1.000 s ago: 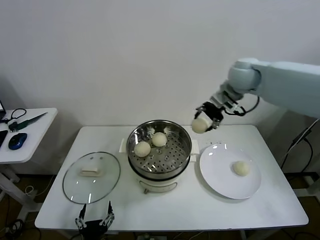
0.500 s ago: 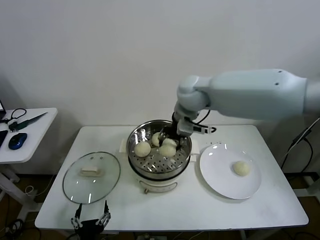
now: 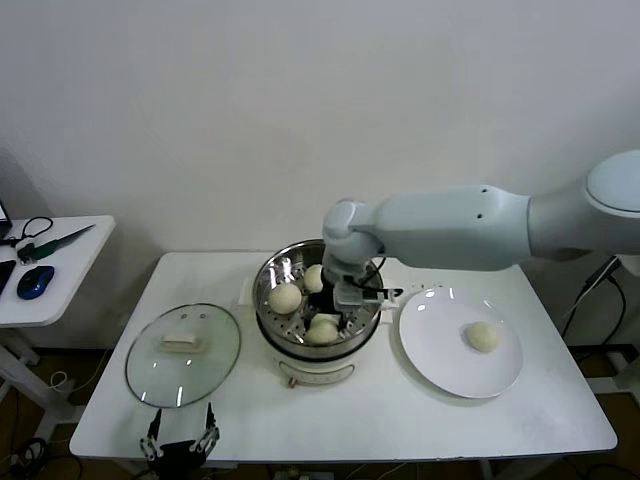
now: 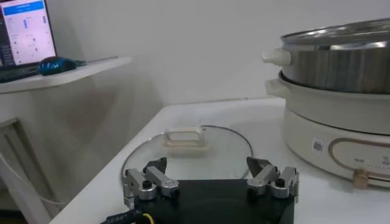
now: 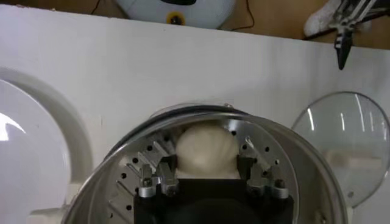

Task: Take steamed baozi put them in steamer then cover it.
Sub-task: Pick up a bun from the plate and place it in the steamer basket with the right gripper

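Inside the steamer (image 3: 318,345), the right end effector (image 3: 327,322) is gripping one baozi (image 5: 205,151) beside two others. The left end effector (image 3: 181,441), fingers spread, is idling near the cover (image 3: 183,354).

Table (image 3: 400,410): white, rectangular, standing against a pale wall.
Steamer (image 3: 318,352): on the table's middle (shiny basket atop a cream base).
Cover (image 3: 183,353): flat on the table toward the robot's left of the steamer, cream handle up.
Plate (image 3: 450,370): white, on the table to the steamer's other side, just beside it.
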